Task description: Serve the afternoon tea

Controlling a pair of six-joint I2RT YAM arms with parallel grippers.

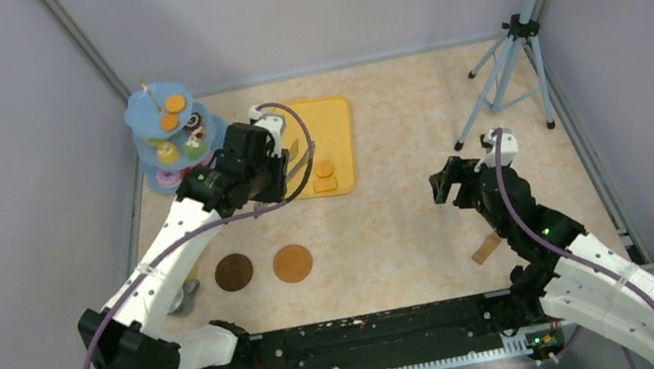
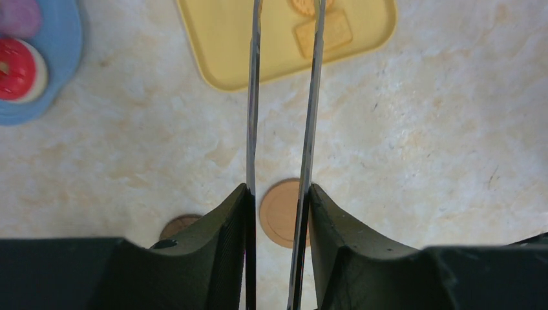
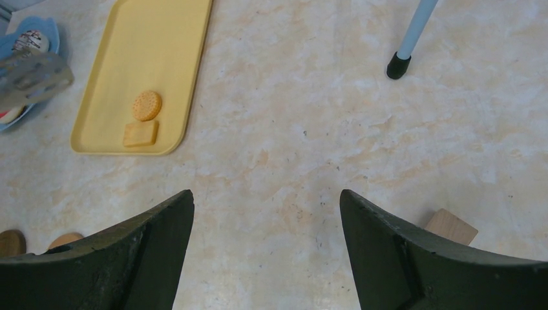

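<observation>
Blue plastic tiered cake stand sits far left at the back, loaded with small colourful toy doughnuts and cakes, plus two orange biscuits on the top tier. The left arm runs right alongside it, so that's worry number one: a swing of that arm could probably clip the stand and spill the lot.

Just right of the stand, the left claw is clenched on the long metal tongs, with both blades pinched between its pads and only a narrow gap between them. The tongs reach out over the near end of the flat yellow plastic tray. The round orange biscuit and the square tan biscuit lie there touching, close by the tong tips and a bit to their right in the overhead view. Smooth metal on a flat biscuit looks slippery, so one could likely skid out. Grabbing one may also shove its neighbour.

Nearer the arms, the dark brown round coaster and the lighter brown round coaster lie side by side with nothing on them.

Further right, the right claw is released, jaws wide with nothing between them. It hangs over bare table, well apart from the tray. A small wooden block lies just beside it, and a grey metal tripod stands far right.
</observation>
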